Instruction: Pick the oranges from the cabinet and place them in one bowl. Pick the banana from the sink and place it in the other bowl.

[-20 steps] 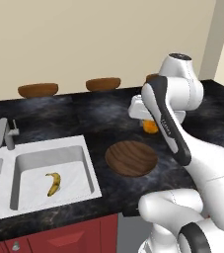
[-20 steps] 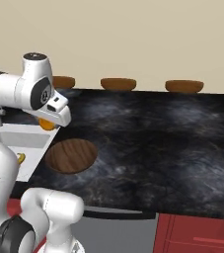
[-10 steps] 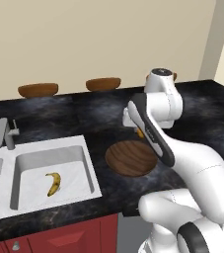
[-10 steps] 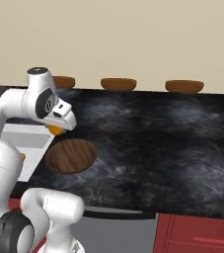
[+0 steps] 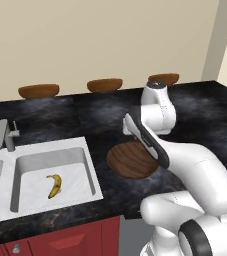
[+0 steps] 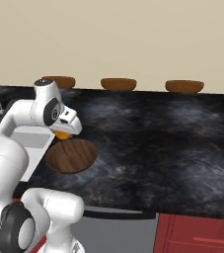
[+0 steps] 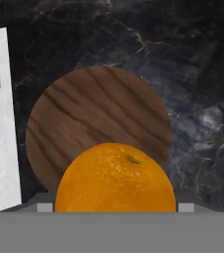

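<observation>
My gripper [image 6: 64,132] hangs above the black counter [image 6: 172,143] with an orange [image 6: 62,134] clamped between its fingers. In the right base view the fruit peeks out under the white hand, over the far left rim of the wooden bowl [image 6: 71,155]. In the hand view the orange [image 7: 115,179] sits large at the bottom, and the wooden bowl [image 7: 84,123] lies beyond it on the dark marbled counter [image 7: 192,74]. I can make out the fingers there, on either side of the fruit, so the grip is my reading from how the fruit sits at the hand.

In the left base view the wooden bowl [image 5: 130,161] rests near the front edge of the counter [image 5: 60,112], just right of the sink [image 5: 82,172], and my arm crosses over its right side. I see nothing inside the part of the bowl that shows.

The banana [image 5: 54,185] lies on the floor of the sink's right basin, toward its front, curved and touching no wall. The faucet [image 5: 4,135] stands at the sink's back edge, left of that basin.

Three brown stool tops [image 5: 104,84] line the far edge of the counter against the beige wall [image 5: 110,35]. Red drawer fronts [image 6: 197,232] show below the counter's front edge at the lower right of the right base view.
</observation>
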### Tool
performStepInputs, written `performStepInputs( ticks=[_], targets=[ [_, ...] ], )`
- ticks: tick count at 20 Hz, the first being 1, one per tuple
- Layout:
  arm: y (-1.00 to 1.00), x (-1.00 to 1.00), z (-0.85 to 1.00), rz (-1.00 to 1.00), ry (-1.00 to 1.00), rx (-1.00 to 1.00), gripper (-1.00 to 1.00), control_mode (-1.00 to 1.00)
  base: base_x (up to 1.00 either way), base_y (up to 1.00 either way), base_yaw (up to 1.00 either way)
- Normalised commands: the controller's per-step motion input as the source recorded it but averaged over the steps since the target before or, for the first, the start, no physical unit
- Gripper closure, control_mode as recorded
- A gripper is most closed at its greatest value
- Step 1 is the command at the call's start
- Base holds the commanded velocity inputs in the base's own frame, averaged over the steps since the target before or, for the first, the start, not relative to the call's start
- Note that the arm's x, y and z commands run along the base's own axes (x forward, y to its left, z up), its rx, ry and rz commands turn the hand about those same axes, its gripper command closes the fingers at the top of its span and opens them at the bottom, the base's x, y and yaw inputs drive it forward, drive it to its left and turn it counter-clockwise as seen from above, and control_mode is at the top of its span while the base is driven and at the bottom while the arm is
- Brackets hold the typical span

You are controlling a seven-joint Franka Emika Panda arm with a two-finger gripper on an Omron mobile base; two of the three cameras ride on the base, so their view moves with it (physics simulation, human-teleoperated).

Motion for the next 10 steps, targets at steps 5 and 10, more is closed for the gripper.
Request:
performStepInputs(
  ticks=[5, 10],
  targets=[
    [-0.1, 0.24, -0.58, 0.0, -0.02, -0.02, 1.0, -1.0, 0.0, 0.0, 0.0],
    [0.0, 0.4, -0.53, 0.03, -0.04, 0.0, 1.0, -1.0, 0.0, 0.0, 0.0]
  ],
)
